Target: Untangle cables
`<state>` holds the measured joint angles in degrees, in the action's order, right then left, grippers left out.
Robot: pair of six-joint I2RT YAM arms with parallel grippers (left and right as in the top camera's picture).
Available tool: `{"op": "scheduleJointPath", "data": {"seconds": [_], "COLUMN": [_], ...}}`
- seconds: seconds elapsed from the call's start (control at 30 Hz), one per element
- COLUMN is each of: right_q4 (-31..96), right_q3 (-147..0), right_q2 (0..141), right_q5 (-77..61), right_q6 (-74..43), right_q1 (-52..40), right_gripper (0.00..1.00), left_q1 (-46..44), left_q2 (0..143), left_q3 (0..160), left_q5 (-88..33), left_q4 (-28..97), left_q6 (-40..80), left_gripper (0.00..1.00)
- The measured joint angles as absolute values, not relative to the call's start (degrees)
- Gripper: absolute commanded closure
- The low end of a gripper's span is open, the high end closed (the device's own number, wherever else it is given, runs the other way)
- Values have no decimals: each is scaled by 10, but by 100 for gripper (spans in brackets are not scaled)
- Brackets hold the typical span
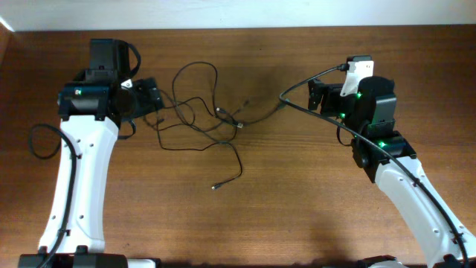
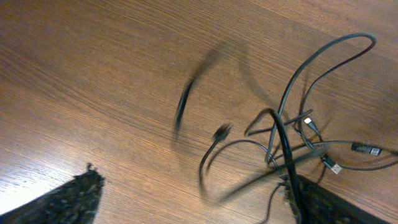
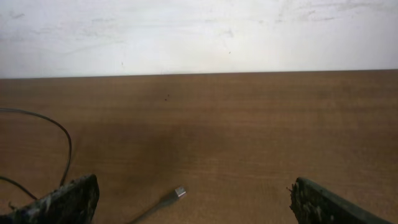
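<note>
Nearest the left wrist camera are the dark fingers [image 2: 78, 196] of the left gripper [image 2: 193, 186], cut off by the bottom edge so that only their tips show. They stand wide apart, released, with nothing pinched between them. One strand of the cables [image 2: 283, 143] runs down to the finger at the lower right of that view and is lost against its dark surface. Whether it rests on the finger or merely passes it cannot be told.

Beyond, the tangle lies on the wooden table [image 2: 93, 74], its loops crossing one another. Several small plugs [image 2: 364, 149] lie near the right edge, where the cords run out of the picture. A curved strand [image 2: 182, 109] in the middle is smeared with blur, with a soft shadow beside it, so whether it lies flat or is lifted is unclear.

In the right wrist view the right gripper [image 3: 193, 186] is likewise spread open and holds nothing, its fingers clipped by the lower corners. A single plug [image 3: 179, 191] lies on the wood between them, its cord leaving through the bottom edge. A thin loop [image 3: 67, 146] curves in from the left.

From overhead the knot sits left of the table's centre, just beside the left gripper, whose jaws are hard to make out against the arm's dark body. One free end [image 1: 214, 186] trails toward the front. Another cord reaches toward the right gripper, where it meets the arm's thicker black wire [image 1: 312, 78] and is hard to follow.
</note>
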<state>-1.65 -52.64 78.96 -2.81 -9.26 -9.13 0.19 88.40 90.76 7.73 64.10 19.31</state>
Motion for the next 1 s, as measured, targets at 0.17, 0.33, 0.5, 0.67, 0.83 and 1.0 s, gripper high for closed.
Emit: {"op": "scheduleJointPath", "data": {"seconds": [0.17,0.33,0.5,0.67,0.83,1.0], "right_q4": [-1,15,50,99,121,143], "right_q3": [-526,-526,-526,-526,-526,-526], "right_q2": [790,790,790,790,790,790], "right_q5": [-28,-28,-43,-52,-68,-109], "right_q6": [-93,-93,-93,-93,-93,-93], "right_q1": [-91,-91,-91,-91,-91,-91], "right_gripper": [1,1,1,1,1,1], "left_q1": [2,2,2,2,2,4], "left_q2": [884,884,884,884,956,1063], "left_q3": [908,908,908,887,834,829], "left_q5": [123,176,189,171,165,164], "left_q4": [641,640,633,632,628,601], "left_q6": [193,193,193,225,262,267], "left_gripper": [1,1,1,1,0,1]}}
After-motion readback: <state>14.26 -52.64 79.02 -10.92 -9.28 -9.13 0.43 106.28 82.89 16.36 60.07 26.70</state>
